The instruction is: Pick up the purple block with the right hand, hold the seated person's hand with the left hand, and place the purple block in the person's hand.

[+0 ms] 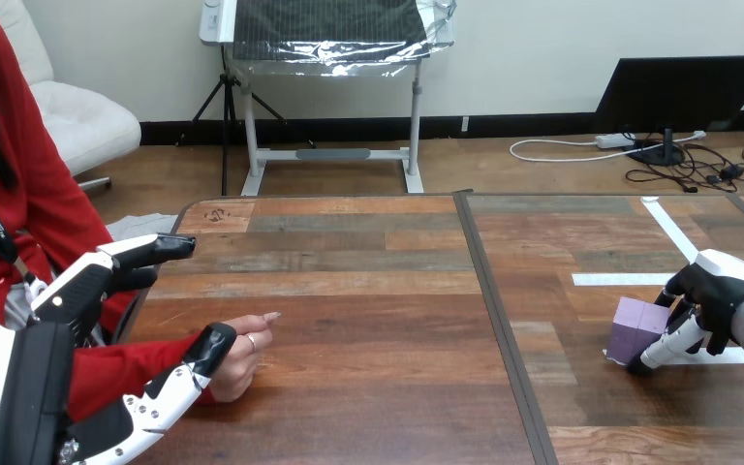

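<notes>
purple block [636, 329] — in right hand [715, 294]

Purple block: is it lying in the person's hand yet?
No, the purple block is at the right of the table, with the right hand curled round it, apart from the person's hand at the left.

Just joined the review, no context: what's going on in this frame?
The robot's right hand has its fingers curled round the purple block, which looks to be resting on the wooden table at its right side. The left hand is open at the table's left edge. Its thumb is in the air well above the person's hand, and its straight fingers are above and apart, so there is no hold yet. The person's hand rests on the table, loosely closed, far from the block.
</notes>
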